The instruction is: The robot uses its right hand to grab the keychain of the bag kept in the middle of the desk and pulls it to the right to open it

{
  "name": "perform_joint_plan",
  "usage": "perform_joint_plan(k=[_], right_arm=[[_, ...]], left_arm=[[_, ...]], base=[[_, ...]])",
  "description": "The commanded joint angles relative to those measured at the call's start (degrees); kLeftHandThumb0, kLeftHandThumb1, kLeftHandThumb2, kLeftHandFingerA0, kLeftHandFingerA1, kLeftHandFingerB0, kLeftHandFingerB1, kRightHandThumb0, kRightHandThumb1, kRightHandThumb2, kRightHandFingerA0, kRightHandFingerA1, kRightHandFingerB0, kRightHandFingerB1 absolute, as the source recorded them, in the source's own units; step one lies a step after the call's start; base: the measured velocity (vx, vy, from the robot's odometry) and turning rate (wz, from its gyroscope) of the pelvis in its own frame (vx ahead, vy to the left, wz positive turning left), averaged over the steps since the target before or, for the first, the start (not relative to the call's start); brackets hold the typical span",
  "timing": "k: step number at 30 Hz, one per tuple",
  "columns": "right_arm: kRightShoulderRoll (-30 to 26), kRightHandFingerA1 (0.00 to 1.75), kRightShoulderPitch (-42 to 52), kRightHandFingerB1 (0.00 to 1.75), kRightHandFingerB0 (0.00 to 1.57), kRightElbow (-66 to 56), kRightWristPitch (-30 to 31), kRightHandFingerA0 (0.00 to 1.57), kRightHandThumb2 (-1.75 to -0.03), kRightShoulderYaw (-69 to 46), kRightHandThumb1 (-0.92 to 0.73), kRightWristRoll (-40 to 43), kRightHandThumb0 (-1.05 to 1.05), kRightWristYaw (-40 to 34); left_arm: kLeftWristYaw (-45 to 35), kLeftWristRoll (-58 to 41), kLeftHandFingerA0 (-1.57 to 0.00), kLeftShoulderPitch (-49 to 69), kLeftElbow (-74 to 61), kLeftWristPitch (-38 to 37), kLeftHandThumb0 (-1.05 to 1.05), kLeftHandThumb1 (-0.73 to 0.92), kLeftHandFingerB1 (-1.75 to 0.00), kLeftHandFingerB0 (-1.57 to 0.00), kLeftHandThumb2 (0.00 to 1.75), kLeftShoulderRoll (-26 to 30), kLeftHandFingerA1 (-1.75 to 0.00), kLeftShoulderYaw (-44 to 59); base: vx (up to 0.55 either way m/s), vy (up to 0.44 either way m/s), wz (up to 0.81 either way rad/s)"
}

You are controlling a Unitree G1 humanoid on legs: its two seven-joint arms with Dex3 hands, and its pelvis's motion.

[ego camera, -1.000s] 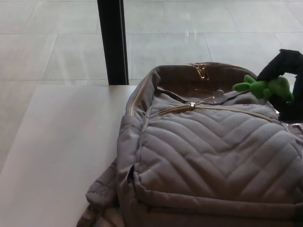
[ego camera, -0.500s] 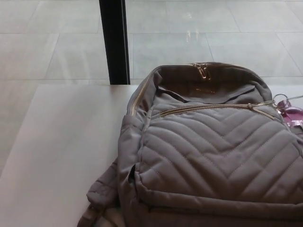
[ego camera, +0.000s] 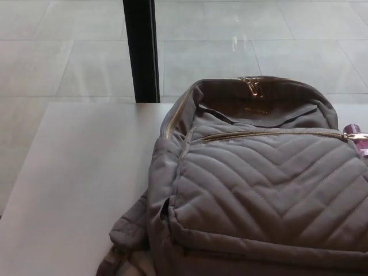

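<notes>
Filling most of the frame, the grey quilted bag (ego camera: 259, 190) lies on the white desk (ego camera: 75, 190), and everything else is placed from it. Behind the bag a black post (ego camera: 142, 50) rises from the desk's far edge, with pale floor tiles (ego camera: 57, 57) beyond. Across the bag's upper front the gold zipper (ego camera: 270, 135) runs from near its left side to its right edge; 1 second ago the slider sat near the middle with the green keychain held in the right hand, and now the slider looks to be at the far right end, though the edge of the frame makes that hard to confirm. Just beside the bag's right edge a small pink object (ego camera: 357, 140) shows, partly cut off. Neither hand appears now, so whether their fingers are spread or closed cannot be told, and the keychain itself has gone out of sight past the bag's right side. The pull to the right seems to be complete, with the right hand out of view and the task likely finished or very nearly so.
</notes>
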Motion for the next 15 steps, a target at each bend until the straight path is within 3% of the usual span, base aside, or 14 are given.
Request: perform_joint_plan(k=[1, 2, 3, 4, 5, 6, 10, 11, 12, 13, 14, 15], right_arm=[[-1.11, 1.00, 4.06, 0.67, 0.69, -2.33, -1.60, 0.96, -0.69, -1.99, -0.66, 5.45, -0.28, 3.06], [-1.14, 1.00, 4.21, 0.67, 0.69, -2.62, -1.42, 0.96, -0.69, -1.96, -0.66, 5.72, -0.28, 3.31], [-1.56, 0.60, 4.47, 0.39, 0.50, -2.91, -1.22, 0.81, -0.61, -1.73, -0.67, 6.59, -0.37, 4.79], [-2.17, 0.60, 4.84, 0.39, 0.50, -3.33, -0.88, 0.81, -0.61, -1.39, -0.67, 7.86, -0.37, 7.02], [-4.53, 0.37, 5.89, 0.22, 0.06, -4.33, 1.40, 0.08, -0.60, -0.32, -0.59, 10.76, -0.52, 14.35], [-6.48, 0.06, 6.90, 0.00, 0.00, -4.40, 1.46, 0.00, -0.82, 1.01, -0.50, 11.49, -0.86, 18.35], [-6.82, 0.00, 9.87, 0.00, 0.00, -5.04, 0.26, 0.00, -0.72, 0.66, -0.48, 12.26, -0.84, 19.16], [-6.95, 0.00, 10.56, 0.00, 0.00, -5.38, 0.35, 0.00, -0.57, 0.26, -0.54, 12.76, -0.89, 19.53], [-7.20, 0.00, 11.25, 0.00, 0.00, -5.04, -0.62, 0.00, -0.58, 0.16, -0.55, 12.99, -0.91, 19.77], [-7.35, 0.00, 11.72, 0.00, 0.00, -4.86, -1.17, 0.00, -0.58, -0.13, -0.55, 13.41, -0.91, 20.11], [-7.59, 0.00, 12.60, 0.00, 0.00, -4.57, -1.87, 0.00, -0.57, -0.87, -0.54, 14.41, -0.91, 20.84], [-7.66, 0.00, 13.16, 0.00, 0.00, -4.20, -1.86, 0.00, -0.57, -1.74, -0.53, 15.55, -0.92, 21.57]], left_arm=[[0.85, 0.51, -0.67, 0.28, 0.19, 0.28, -0.82, 0.92, -0.42, -0.56, 0.81, 0.79, -0.54, -0.32], [0.88, 0.48, -0.67, 0.27, 0.19, 0.32, -0.82, 0.92, -0.42, -0.56, 0.81, 0.79, -0.54, -0.32], [0.74, 0.47, -0.65, 0.20, 0.21, 0.20, -0.80, 0.92, -0.42, -0.53, 0.82, 0.76, -0.53, -0.36], [0.54, 0.47, -0.65, 0.09, 0.25, 0.03, -0.80, 0.92, -0.42, -0.53, 0.82, 0.71, -0.53, -0.41], [0.45, 0.13, -0.63, -0.09, 0.36, 0.53, -0.80, 0.92, -0.42, -0.53, 0.81, 0.52, -0.52, -0.16], [0.43, -0.15, -0.64, -0.27, 0.70, 0.72, -0.82, 0.92, -0.42, -0.55, 0.79, 0.42, -0.53, 0.13], [0.33, 0.42, -0.65, 0.46, 0.45, -0.53, -0.83, 0.92, -0.42, -0.56, 0.81, 0.51, -0.53, -0.40], [0.57, 0.66, -0.65, 0.49, 0.33, -0.51, -0.87, 0.92, -0.45, -0.57, 0.80, 0.55, -0.55, -0.63], [0.78, 0.84, -0.62, 0.60, 0.32, -0.76, -0.91, 0.81, -0.48, -0.51, 0.97, 0.63, -0.58, -0.78], [0.91, 0.93, -0.64, 0.63, 0.33, -0.85, -0.84, 0.92, -0.42, -0.55, 0.82, 0.65, -0.52, -0.87], [1.09, 1.15, -0.60, 0.67, 0.33, -0.99, -0.92, 0.81, -0.49, -0.51, 0.98, 0.72, -0.57, -1.10], [0.85, 1.10, -0.63, 0.54, 0.37, -0.84, -0.86, 0.92, -0.45, -0.54, 0.81, 0.82, -0.55, -1.14]], base=[[0.00, 0.000, 0.00], [0.00, 0.000, 0.00], [0.00, 0.000, 0.00], [0.00, 0.000, 0.00], [0.00, 0.000, 0.00], [0.00, 0.000, 0.00], [0.00, 0.000, 0.00], [0.00, 0.000, 0.00], [0.00, 0.000, 0.00], [0.00, 0.000, 0.00], [0.00, 0.000, 0.00], [0.00, 0.000, 0.00]])
